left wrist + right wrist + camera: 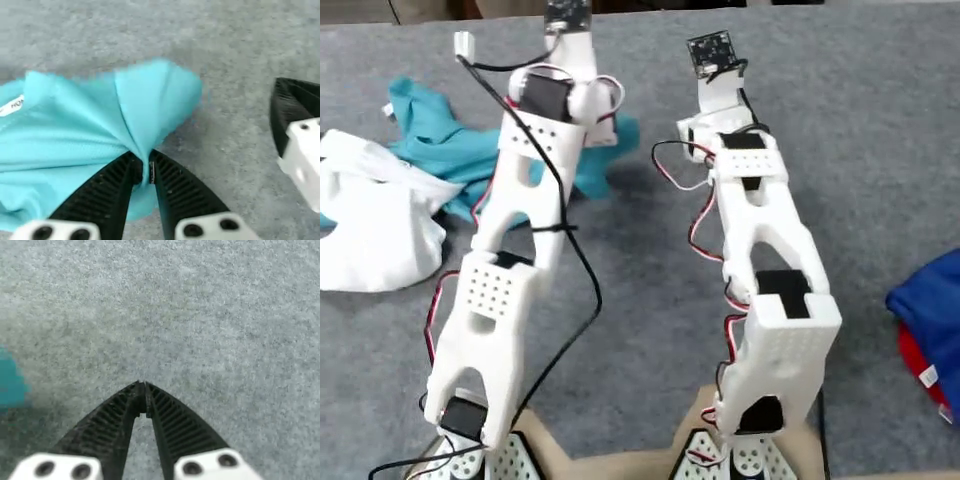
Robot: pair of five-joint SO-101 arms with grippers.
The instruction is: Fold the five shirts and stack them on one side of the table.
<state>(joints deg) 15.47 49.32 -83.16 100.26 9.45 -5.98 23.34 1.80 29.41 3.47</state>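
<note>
Four shirts in view on the grey table cover, none seen folded.

Teal shirt: crumpled, spread loosely on the cover, white neck label showing at one edge. One bunched fold pinched between the ribbed black fingers of the left gripper. Jaws clamped tight on that fold, cloth drawn into a ridge at the pinch.

White shirt: heaped, touching the teal shirt and overlapping part of it on the side nearer the arm bases.

Left arm: stretched out directly above the teal shirt, hiding its middle in the high view.

Right gripper: just beside the teal shirt's pinched end, apart from the cloth. Fingers pressed together, nothing between them, bare cover underneath.

Right arm: alongside, on the side away from the teal shirt.

Blue shirt and red shirt: well apart from the teal shirt, beyond both arms at the table's edge, touching each other. Folded or not: cannot tell.
</note>
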